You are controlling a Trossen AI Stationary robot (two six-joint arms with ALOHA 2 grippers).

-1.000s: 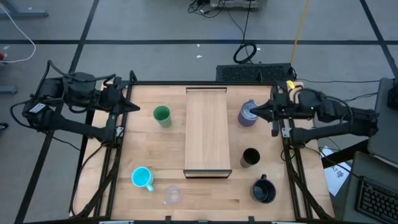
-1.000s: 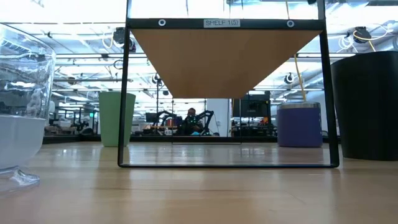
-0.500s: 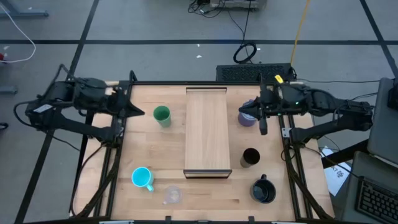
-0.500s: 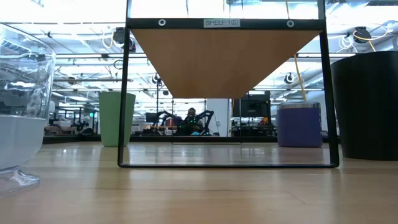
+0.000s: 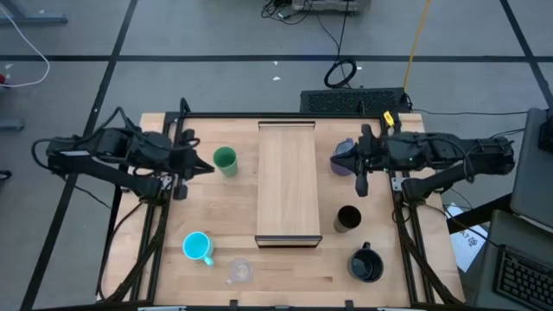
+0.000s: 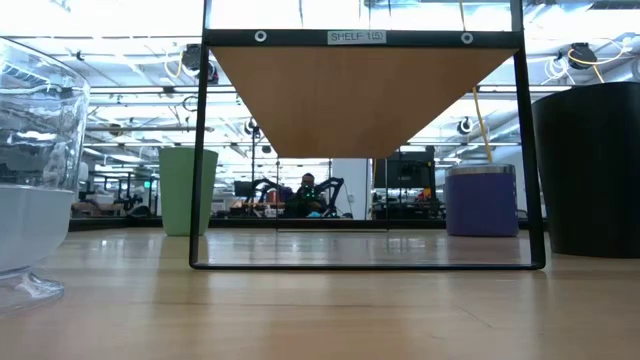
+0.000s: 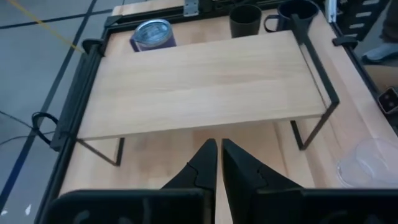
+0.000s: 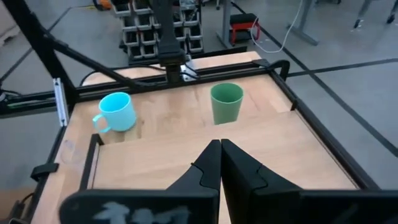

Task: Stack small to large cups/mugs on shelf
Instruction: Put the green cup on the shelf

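The shelf (image 5: 288, 181) stands in the middle of the table with nothing on its top. To its left stand the green cup (image 5: 225, 160), the cyan mug (image 5: 198, 247) and the clear glass (image 5: 239, 270). To its right are the lavender mug (image 5: 340, 166), the slim black tumbler (image 5: 347, 218) and the wide black mug (image 5: 365, 263). My left gripper (image 7: 217, 144) hangs just left of the green cup, its fingers a narrow slit apart, empty. My right gripper (image 8: 219, 144) is shut and empty above the lavender mug, pointing at the shelf.
A black frame rails the table's left and right sides (image 5: 164, 216). Bare tabletop lies between the green cup and the cyan mug, and in front of the shelf's near end (image 5: 289, 268). In the low view the glass (image 6: 30, 180) and the slim black tumbler (image 6: 590, 170) stand nearest.
My left gripper has come down and moved toward the table's right, closing on the green cup. My right gripper has moved toward the table's left, from beside the lavender mug to over it. No cup has moved.
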